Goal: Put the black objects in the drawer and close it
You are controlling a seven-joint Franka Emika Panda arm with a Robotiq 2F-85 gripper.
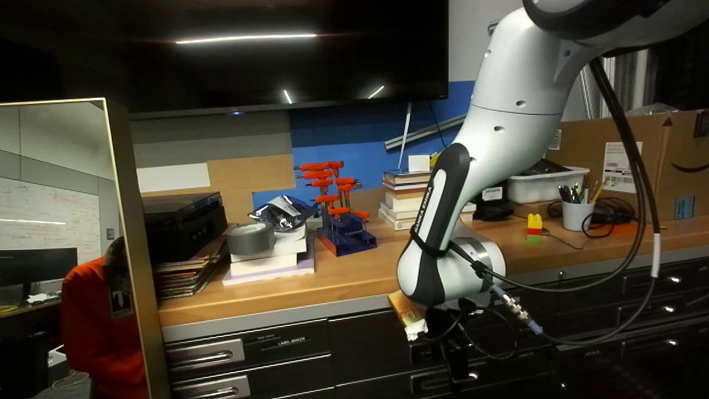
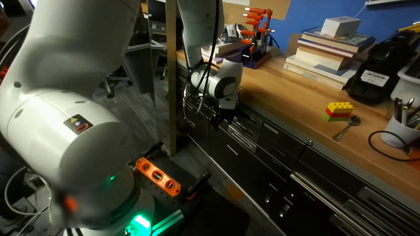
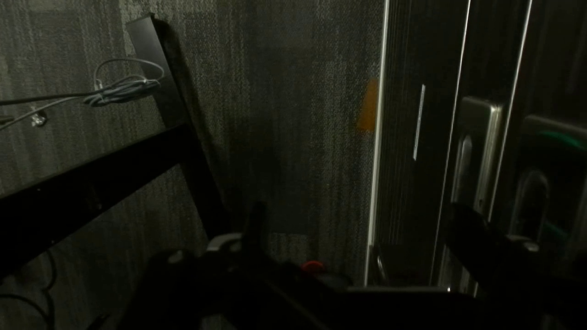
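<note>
Tool (image 3: pixel 358 207) spread wide, jaws well apart, hanging low before the bench (image 2: pixel 288 95). Wrist view: drawers (image 3: pixel 479 151) at its 2 o'clock; contact unclear. Cannot tell which of them is the task's. In an exterior view, bricks (image 2: pixel 338 111) on the bench, spoon (image 2: pixel 346 128) just beside at their 5 o'clock, cup (image 2: pixel 398 127) between 3 and 4.

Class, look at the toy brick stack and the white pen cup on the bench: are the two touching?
Apart. An exterior view shows it: bare wooden benchtop lies between the toy brick stack and the white pen cup.
</note>
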